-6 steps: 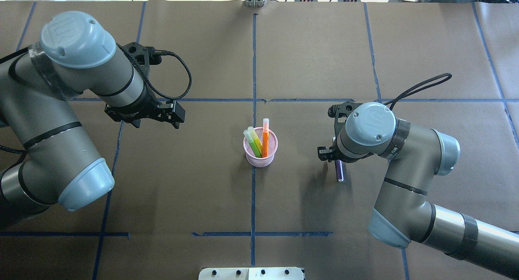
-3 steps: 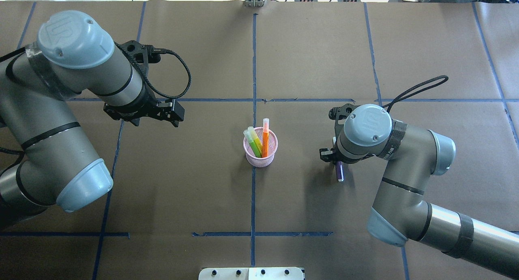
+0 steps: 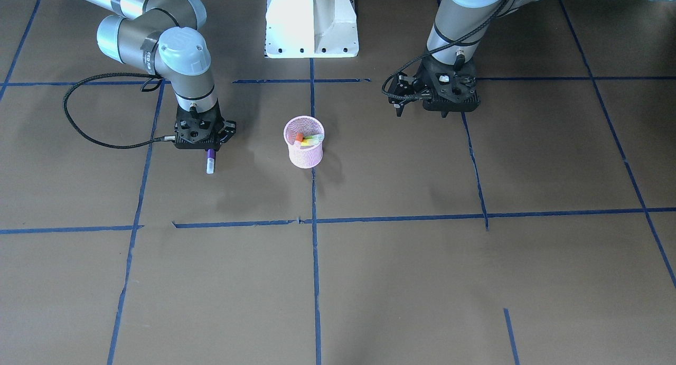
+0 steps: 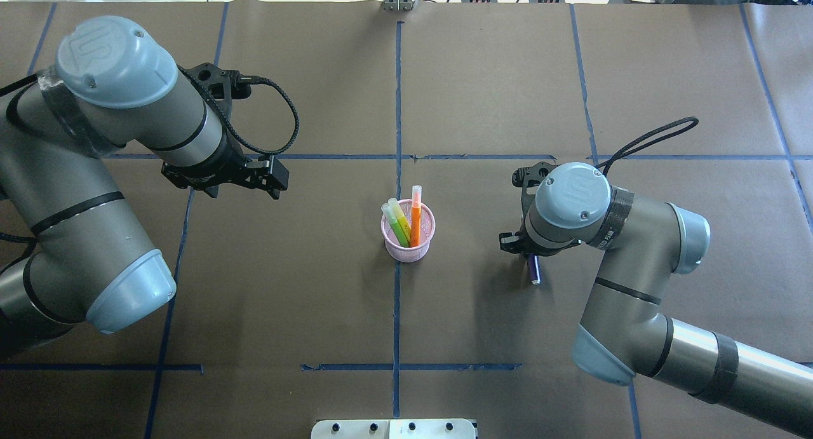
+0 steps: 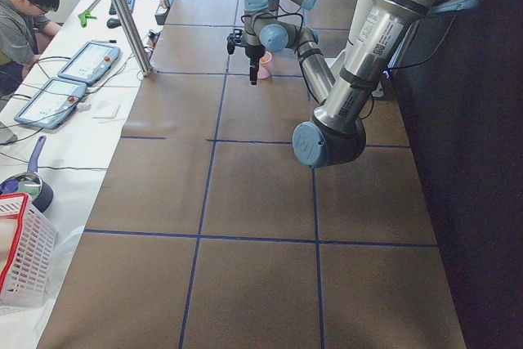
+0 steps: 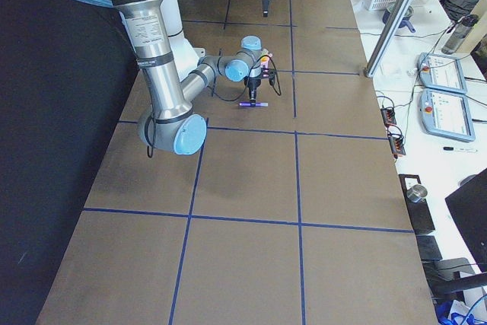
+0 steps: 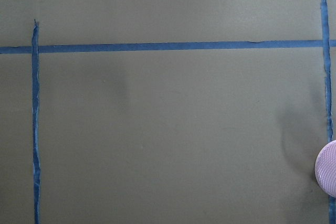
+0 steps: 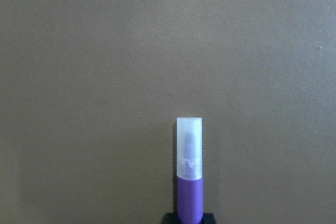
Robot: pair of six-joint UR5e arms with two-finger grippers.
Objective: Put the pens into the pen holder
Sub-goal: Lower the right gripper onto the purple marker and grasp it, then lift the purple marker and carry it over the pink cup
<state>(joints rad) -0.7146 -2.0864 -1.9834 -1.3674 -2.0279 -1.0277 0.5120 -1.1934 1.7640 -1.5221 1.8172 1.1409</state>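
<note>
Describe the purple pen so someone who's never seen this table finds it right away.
Start at the pink mesh pen holder at the middle of the table, then look toward the robot's right side. The purple pen juts from the right end effector: the only pen outside the cup, pale-capped.

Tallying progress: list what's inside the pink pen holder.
The pen holder contains an orange pen, a green pen and a yellow pen, caps up; its mesh wall obscures their lower ends.

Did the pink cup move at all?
No. The pink cup sits at the same spot on the blue tape line as before.
</note>
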